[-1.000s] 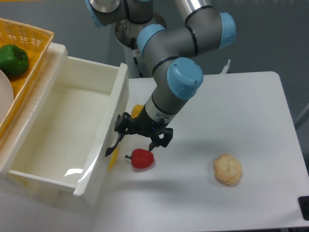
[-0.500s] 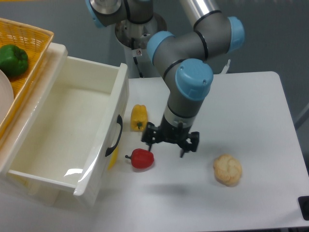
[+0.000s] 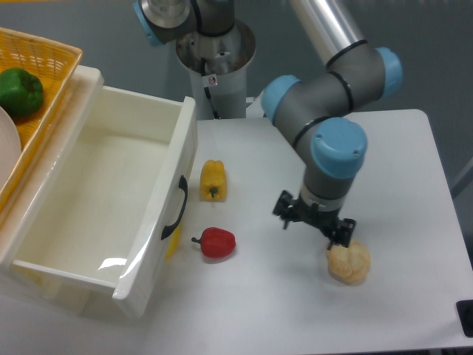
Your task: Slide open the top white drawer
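Cream-white glossy top white drawer (image 3: pixel 96 192) with a black handle (image 3: pixel 175 208); yellow wicker basket (image 3: pixel 46 68) holding a green pepper (image 3: pixel 20 91); on the white tabletop (image 3: pixel 399 177), a yellow pepper (image 3: pixel 213 180), red pepper (image 3: pixel 217 242), pale beige bun (image 3: pixel 349 261); grey arm (image 3: pixel 325 111) with light-blue caps, black gripper (image 3: pixel 315 223)

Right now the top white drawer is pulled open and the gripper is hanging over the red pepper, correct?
Not quite. The top white drawer is pulled open, but the gripper hangs beside the bread roll, well right of the red pepper. The camera view shows this.

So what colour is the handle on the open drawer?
Black, on the white drawer; the handle shows in the only camera view.
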